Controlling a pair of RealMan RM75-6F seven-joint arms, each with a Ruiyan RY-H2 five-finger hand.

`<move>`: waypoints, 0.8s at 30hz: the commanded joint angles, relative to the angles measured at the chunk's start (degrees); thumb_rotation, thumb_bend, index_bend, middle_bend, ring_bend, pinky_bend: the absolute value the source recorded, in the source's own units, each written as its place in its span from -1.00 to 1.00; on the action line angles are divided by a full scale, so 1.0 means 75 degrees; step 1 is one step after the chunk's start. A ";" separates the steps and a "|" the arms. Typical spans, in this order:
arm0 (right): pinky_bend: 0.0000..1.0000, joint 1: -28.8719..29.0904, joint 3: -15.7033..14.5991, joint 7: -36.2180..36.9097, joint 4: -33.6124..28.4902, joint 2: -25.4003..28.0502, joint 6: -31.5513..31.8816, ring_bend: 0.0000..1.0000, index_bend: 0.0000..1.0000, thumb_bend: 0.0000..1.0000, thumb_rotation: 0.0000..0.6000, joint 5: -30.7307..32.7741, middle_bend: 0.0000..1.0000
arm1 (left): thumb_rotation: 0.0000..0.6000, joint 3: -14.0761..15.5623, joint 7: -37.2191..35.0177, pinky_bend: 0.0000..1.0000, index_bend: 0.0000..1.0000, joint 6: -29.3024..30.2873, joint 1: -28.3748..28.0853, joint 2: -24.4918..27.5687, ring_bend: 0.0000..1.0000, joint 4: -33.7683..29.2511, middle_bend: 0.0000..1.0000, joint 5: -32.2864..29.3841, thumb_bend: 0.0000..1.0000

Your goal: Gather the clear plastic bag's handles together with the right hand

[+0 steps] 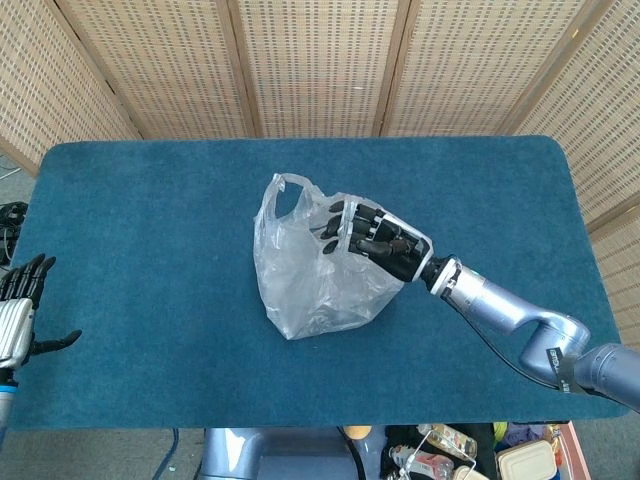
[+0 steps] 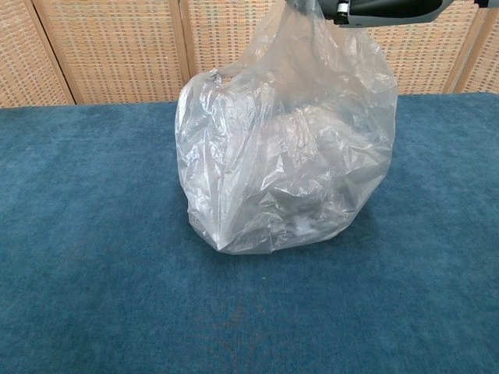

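Observation:
A clear plastic bag (image 1: pixel 305 275) (image 2: pixel 284 156) stands crumpled in the middle of the blue table (image 1: pixel 150 220). My right hand (image 1: pixel 372 238) is at the bag's top right with its fingers curled around the near handle, pulling the plastic upward. The far handle loop (image 1: pixel 285 195) stands free at the upper left of the bag. In the chest view only the underside of the right hand (image 2: pixel 382 8) shows at the top edge, above the bag. My left hand (image 1: pixel 22 310) hangs off the table's left edge with its fingers spread and nothing in it.
A woven screen (image 1: pixel 320 60) stands behind the table. Boxes and clutter (image 1: pixel 480 455) lie on the floor beyond the near right edge. Blue cloth (image 2: pixel 93 296) shows all around the bag.

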 commanded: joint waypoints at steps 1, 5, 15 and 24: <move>-0.23 0.0167 -0.0220 0.0070 0.0147 0.0094 0.0020 -0.22 -0.25 -1.00 1.00 -0.0188 0.01 | 1.00 -0.0045 -0.0002 -1.00 -1.00 -0.0108 -0.0107 -0.0026 -1.00 0.0005 -1.00 0.0021 -0.87; -0.19 0.0289 -0.0428 -0.0137 0.0230 0.0114 -0.0121 -0.17 -0.18 -1.00 1.00 -0.0198 0.06 | 1.00 -0.0178 -0.0036 -1.00 -1.00 -0.0443 -0.0391 -0.0042 -1.00 0.0057 -1.00 -0.0011 -0.87; -0.16 0.0395 -0.1092 -0.0641 0.0278 0.0318 0.0057 -0.10 -0.13 -1.00 1.00 -0.0370 0.16 | 1.00 -0.0693 -0.1693 -1.00 -1.00 -0.2531 -0.1815 0.0073 -1.00 0.0448 -1.00 0.0058 -0.83; -0.16 0.0523 -0.1677 -0.0770 0.0257 0.0607 0.0473 -0.08 -0.11 -0.98 1.00 -0.0814 0.16 | 1.00 -0.1389 -0.2252 -1.00 -1.00 -0.2887 -0.2847 -0.0407 -1.00 0.1320 -1.00 0.0137 -0.79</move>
